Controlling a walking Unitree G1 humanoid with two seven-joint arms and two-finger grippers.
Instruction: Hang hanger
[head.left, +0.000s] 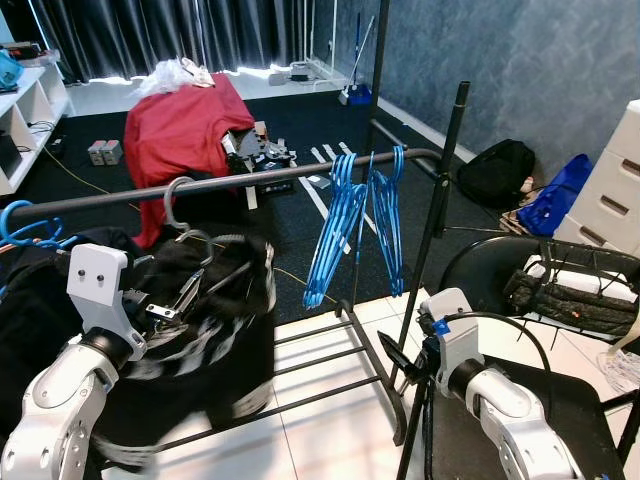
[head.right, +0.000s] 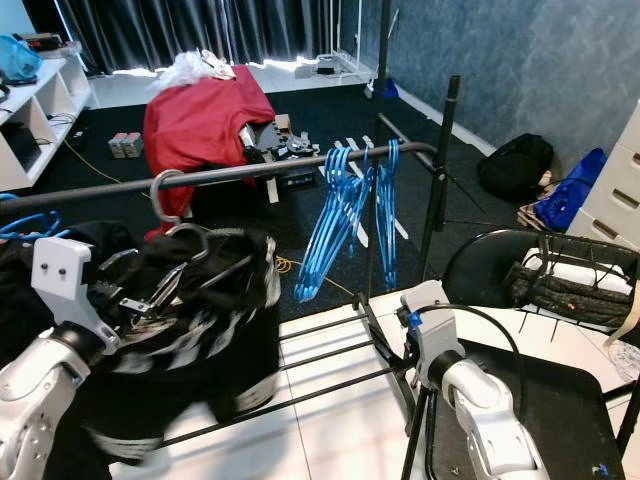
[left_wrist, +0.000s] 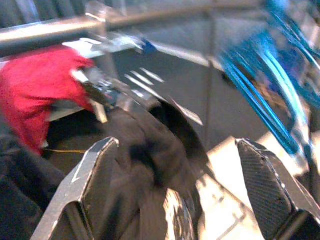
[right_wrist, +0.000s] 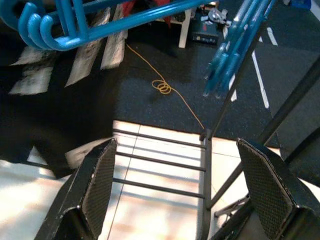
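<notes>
A grey metal hanger (head.left: 178, 215) carrying a black, white-striped garment (head.left: 205, 320) hooks over the dark rail (head.left: 250, 181), left of a cluster of blue hangers (head.left: 360, 215). The left gripper (left_wrist: 175, 195), fingers spread open, sits at the garment. The right gripper (right_wrist: 185, 192), also open, hovers low near the rack post (head.left: 435, 210).

A room of a home used for clothes and storage. A black clothes rail (head.left: 250, 182) carries blue hangers (head.left: 352, 225) and a dark garment (head.left: 195, 310), standing where white floor tiles (head.left: 330, 425) meet dark carpet (head.left: 300, 235). Dark curtains (head.left: 170, 35) close the far wall, with a white shelf unit (head.left: 30, 110) to one side, a white drawer chest (head.left: 610, 190) to the other, and a red cloth (head.left: 180, 135), bags (head.left: 497, 172) and a broom (head.left: 355, 70) left about.
</notes>
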